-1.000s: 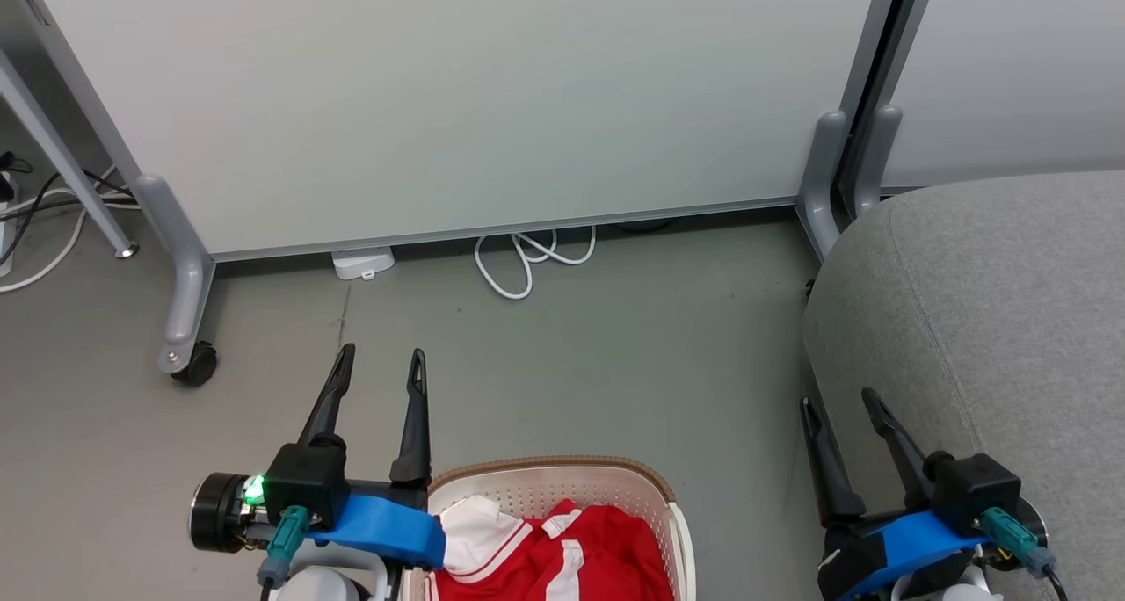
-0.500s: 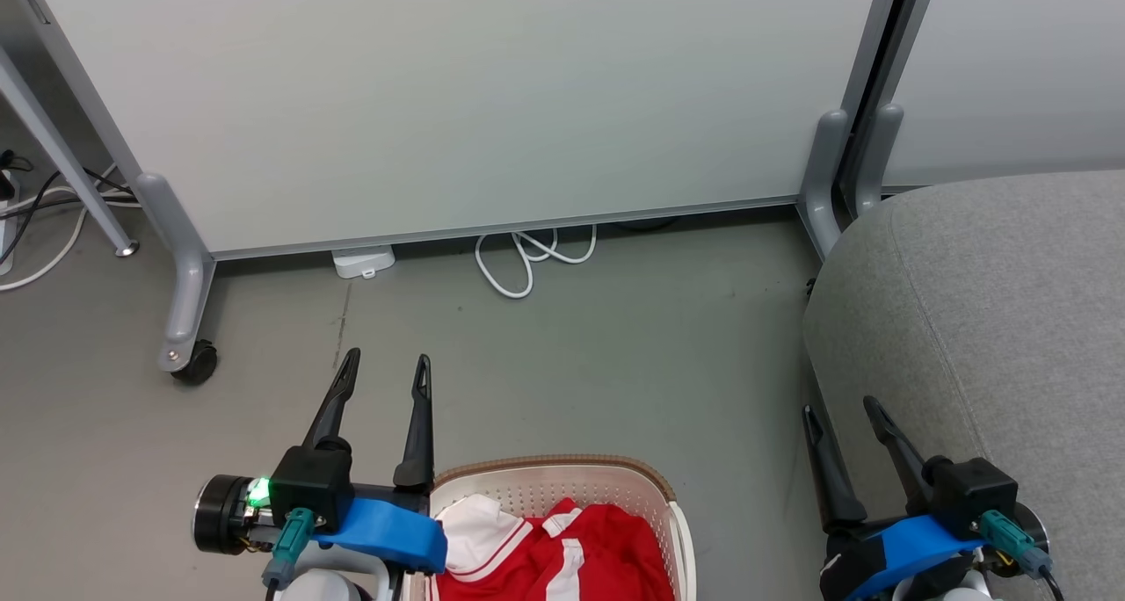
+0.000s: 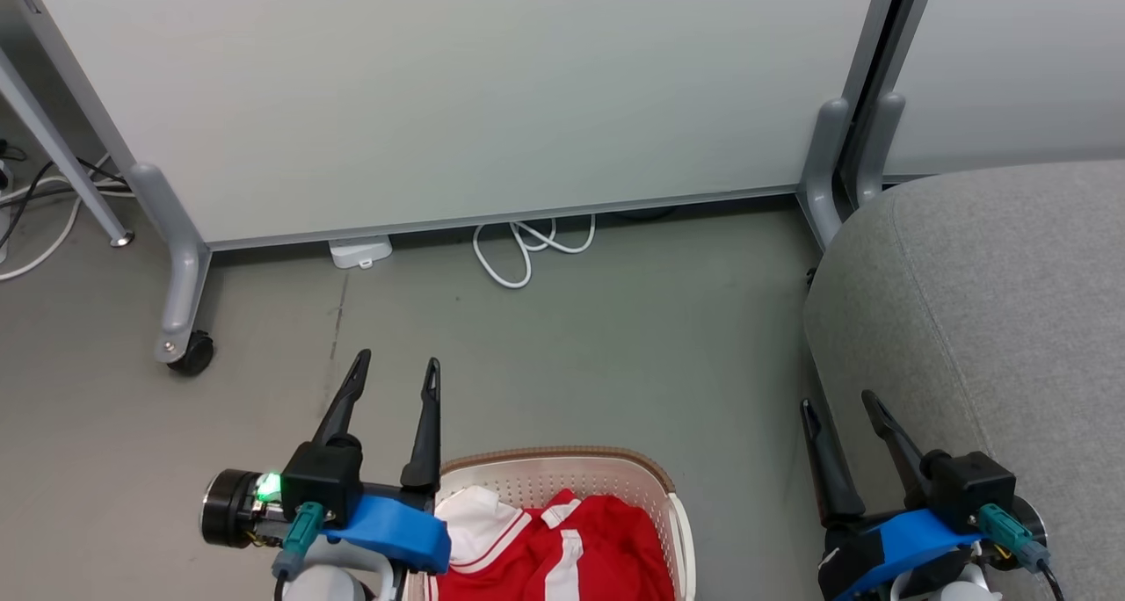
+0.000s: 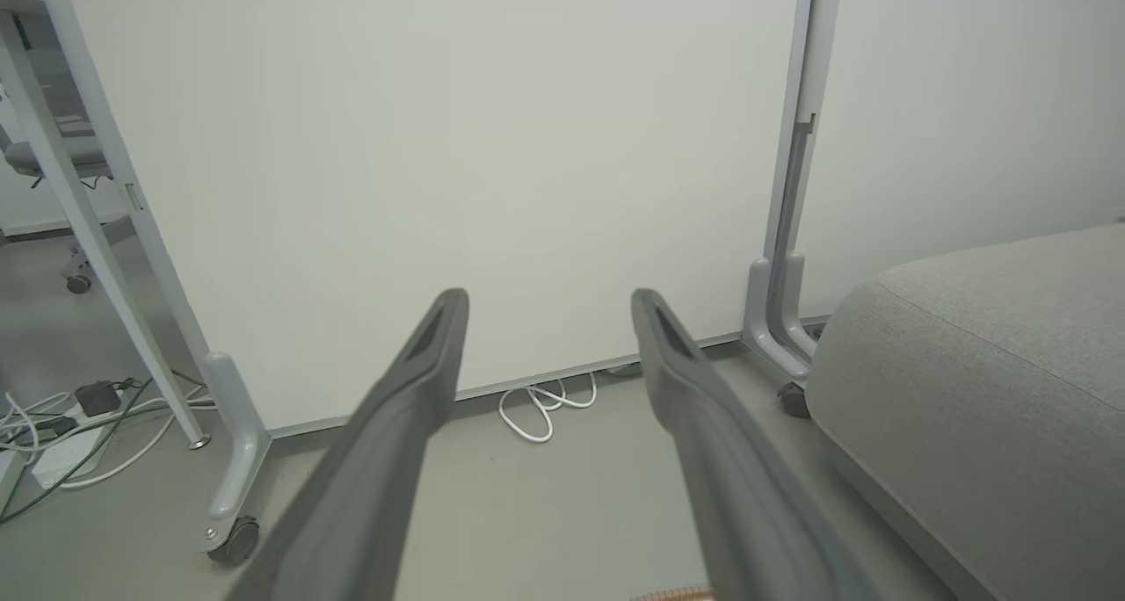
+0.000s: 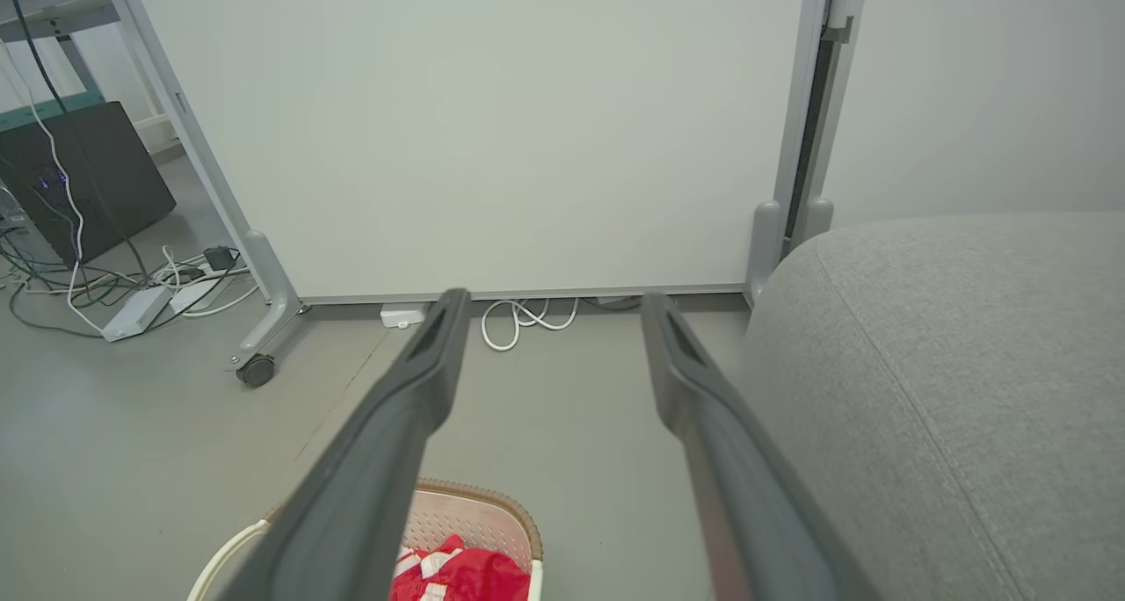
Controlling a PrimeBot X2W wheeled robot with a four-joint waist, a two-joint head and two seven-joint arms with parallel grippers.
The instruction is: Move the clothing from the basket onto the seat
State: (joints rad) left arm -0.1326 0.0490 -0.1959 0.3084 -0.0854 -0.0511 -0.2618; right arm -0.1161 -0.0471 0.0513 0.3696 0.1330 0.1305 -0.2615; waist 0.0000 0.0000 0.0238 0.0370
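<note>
Lying nearest the robot, the clothing (image 3: 580,557) sits bunched inside the basket (image 3: 562,453), red fabric with white trim, at the bottom edge of the head view. The left claw (image 3: 397,361) hangs released, fingers spread, just beside the basket's left rim, gripping nothing. The right claw (image 3: 836,401) is likewise spread and empty, next to the seat (image 3: 993,320), which stands apart from the basket. Beyond, on the floor (image 3: 615,337), a white cable (image 3: 518,249) coils under a pale partition (image 3: 483,91).
</note>
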